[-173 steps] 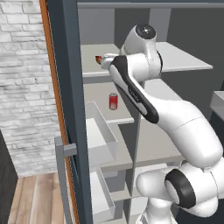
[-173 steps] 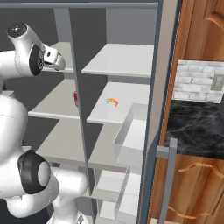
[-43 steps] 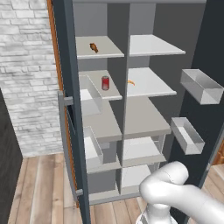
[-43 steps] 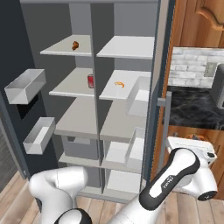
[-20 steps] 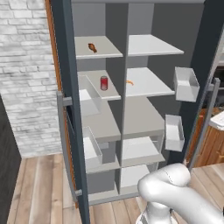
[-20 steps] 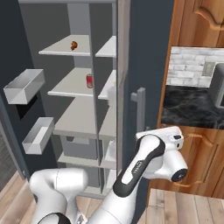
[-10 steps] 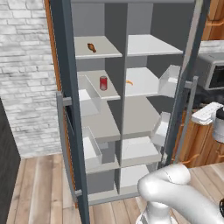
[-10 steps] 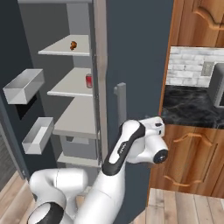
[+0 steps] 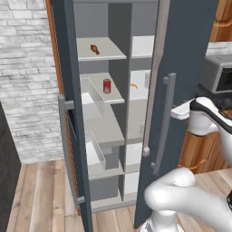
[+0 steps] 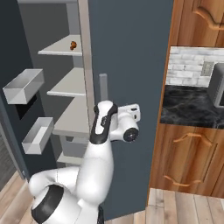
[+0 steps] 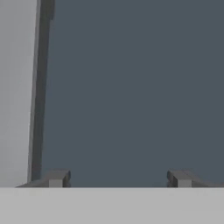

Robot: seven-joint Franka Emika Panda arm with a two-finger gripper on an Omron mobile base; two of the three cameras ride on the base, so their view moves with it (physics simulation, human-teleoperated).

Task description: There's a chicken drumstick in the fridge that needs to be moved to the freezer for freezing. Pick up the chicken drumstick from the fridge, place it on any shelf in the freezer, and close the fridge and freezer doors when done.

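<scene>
As things are standing now: one door is closing and one is hanging open.
Freezer door point(image 9: 63, 54): standing wide open at the far left, edge-on in the left base view, its bar handle point(image 9: 63, 105) facing outward and nothing reaching for it.
Door bins point(image 10: 24, 85): two are hanging on that open panel's inner face, seemingly holding nothing.
Freezer point(image 9: 95, 27): the narrower left compartment is lying fully exposed.
Shelf point(image 9: 108, 52): the top one in the freezer is carrying the only item of interest.
Chicken drumstick point(image 9: 94, 49): resting on that top shelf, near its middle, free of any grip. The placing step is looking done.
Soda can point(image 9: 107, 86): standing upright one shelf below the drumstick.
Orange bit point(image 9: 134, 85): lying in the fridge at about the can's level, and just peeking out past the closing door.
Fridge point(image 9: 144, 47): showing as a narrow strip, where two seconds back its whole interior was open to the cameras.
Fridge door point(image 9: 190, 54): swinging inward and now covering most of the fridge. A second ago it was hanging far wider.
Gripper point(image 11: 118, 178): facing the door's dark outer face beside its handle point(image 9: 165, 122), jaws spread wide and gripping nothing.
Microwave point(image 9: 219, 74): sitting on the counter at the far right, playing no part.
Meaning for the task: the fridge door is needing a final push to seat, and the freezer door is waiting to be closed after it.
</scene>
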